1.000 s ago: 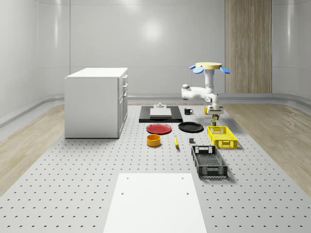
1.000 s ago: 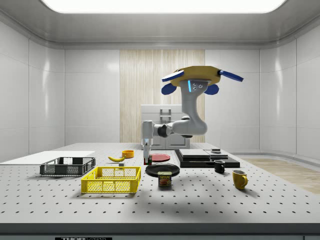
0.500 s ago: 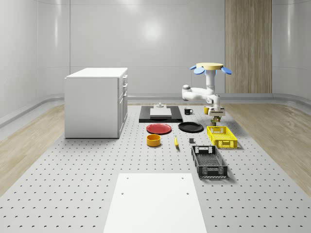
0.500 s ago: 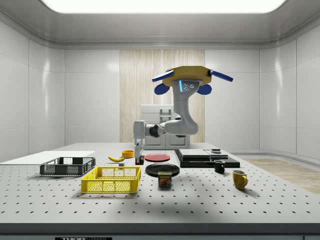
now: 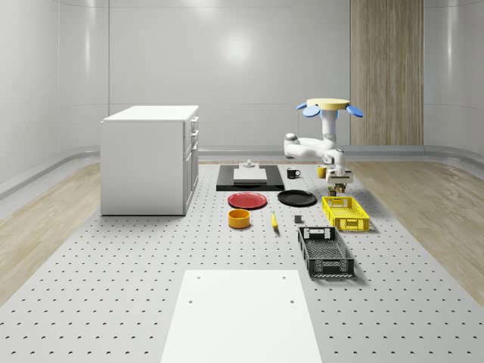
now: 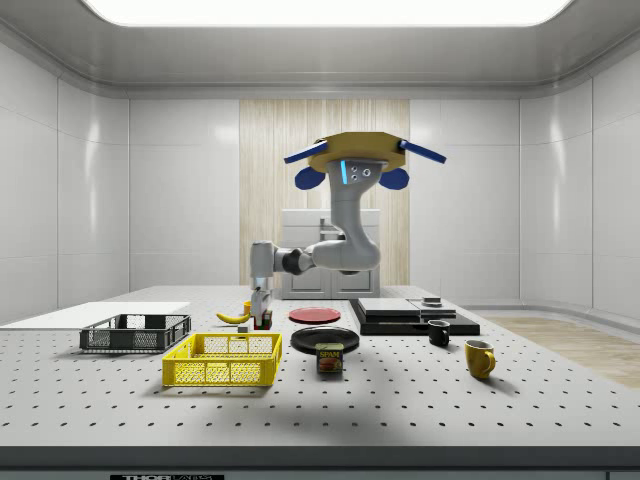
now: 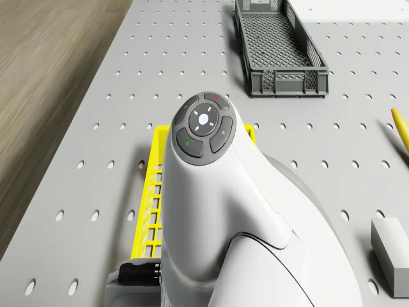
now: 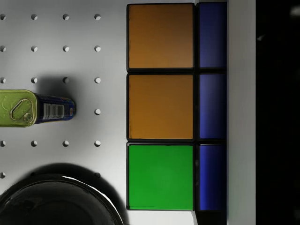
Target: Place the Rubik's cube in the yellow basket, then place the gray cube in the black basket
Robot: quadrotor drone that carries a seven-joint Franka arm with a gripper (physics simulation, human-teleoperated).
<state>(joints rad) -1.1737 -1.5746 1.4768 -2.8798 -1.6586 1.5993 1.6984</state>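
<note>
Side view: the drone (image 6: pixel 355 160) hovers in the air above the perforated table (image 6: pixel 400 400), over the stretch just behind the yellow basket (image 6: pixel 224 360), its white arm (image 6: pixel 320 255) bent down and out toward the side view's left. The gripper (image 6: pixel 262 318) hangs a little above the yellow basket's far rim, pinching the Rubik's cube (image 6: pixel 264 320) between its fingers, so the cube is held in the air, clear of the table and not yet inside the basket. In the wrist view the Rubik's cube (image 8: pixel 161 108) sits right against the camera, showing two orange squares, one green square and a column of blue ones, with a dark finger (image 8: pixel 276 112) flat along its blue side. Below it are a Spam tin (image 8: pixel 33 108) standing upright and the rim of a black plate (image 8: pixel 56 199). In the whole-scene view the yellow basket (image 5: pixel 345 213) has the black basket (image 5: pixel 325 252) just in front of it, and the gray cube (image 5: pixel 299 220) rests on the table beside the yellow basket, between it and a banana (image 5: pixel 274 221). Farther from the yellow basket, on the same side, stand a red plate (image 5: pixel 248 200) and an orange bowl (image 5: pixel 239 218). In the drone view the arm's wrist covers most of the yellow basket (image 7: pixel 148 204).
</note>
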